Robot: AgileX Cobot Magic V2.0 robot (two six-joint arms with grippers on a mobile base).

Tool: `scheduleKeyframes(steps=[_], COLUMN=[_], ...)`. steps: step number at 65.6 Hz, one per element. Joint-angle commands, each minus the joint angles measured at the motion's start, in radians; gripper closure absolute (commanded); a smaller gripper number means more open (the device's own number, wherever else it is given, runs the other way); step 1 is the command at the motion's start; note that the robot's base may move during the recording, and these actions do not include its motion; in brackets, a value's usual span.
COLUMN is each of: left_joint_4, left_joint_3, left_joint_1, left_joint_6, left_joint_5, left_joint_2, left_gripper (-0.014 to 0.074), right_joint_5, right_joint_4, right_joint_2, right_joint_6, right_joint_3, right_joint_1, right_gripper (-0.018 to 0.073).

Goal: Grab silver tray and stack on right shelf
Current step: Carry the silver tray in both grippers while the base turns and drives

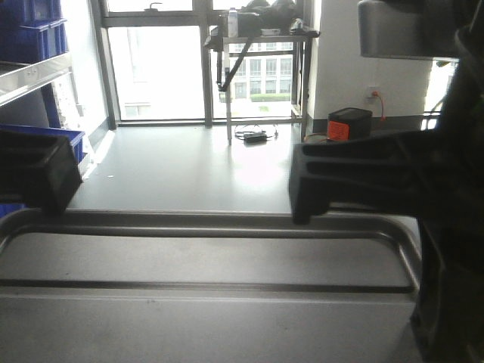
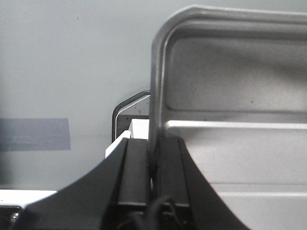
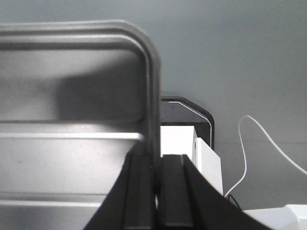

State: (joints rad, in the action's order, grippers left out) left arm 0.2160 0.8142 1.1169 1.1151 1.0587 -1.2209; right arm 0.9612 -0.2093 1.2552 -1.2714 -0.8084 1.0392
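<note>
The silver tray (image 1: 204, 257) lies level across the bottom of the front view, held at its two short ends. It is smooth, shiny sheet metal, rectangular with rounded corners and a low rolled rim. Long straight ribs run the length of its floor, one catching the light as a bright line in the wrist views, and the floor between them shows bare metal under soft shadows.

The left gripper (image 2: 153, 143) is closed narrow on the tray's left rim. Its flat black fingers (image 2: 136, 172) stand one on each side of the thin upright edge, touching it. The right gripper (image 3: 156, 160) pinches the opposite rim the same way, one finger inside the wall and one outside.

Past the tray's edges both wrist views look down on smooth grey floor (image 2: 72, 57). It has a pale blue patch (image 2: 33, 134) on the left side, and on the right a thin white cable (image 3: 249, 143) curls beside a white box (image 3: 208, 165).

Farther off in the front view, an orange and black box (image 1: 349, 123) sits on the floor by the wall and a metal-framed table (image 1: 257, 36) stands before tall windows (image 1: 155, 68). Blue plastic bins (image 1: 34, 26) rest on a steel rack (image 1: 30, 76) at the far left; what they hold cannot be seen
</note>
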Motion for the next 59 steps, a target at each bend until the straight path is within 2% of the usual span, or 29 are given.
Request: scheduleKeyframes(steps=[1,59], left_joint_4=[0.002,0.002], left_joint_3=[0.03,0.03], left_joint_1=[0.007,0.007], left_joint_6=[0.002,0.002], left_joint_5=[-0.012,-0.012], left_joint_2=[0.023,0.023], left_gripper=[0.0689,0.0689], right_joint_5=[-0.026,-0.026], right_joint_4=[-0.027,-0.027], right_joint_2=[-0.02,-0.02], right_joint_6=[0.0,0.0], right_joint_3=[-0.028,-0.028], right_joint_1=[0.002,0.002], right_gripper=[0.0501,0.0501])
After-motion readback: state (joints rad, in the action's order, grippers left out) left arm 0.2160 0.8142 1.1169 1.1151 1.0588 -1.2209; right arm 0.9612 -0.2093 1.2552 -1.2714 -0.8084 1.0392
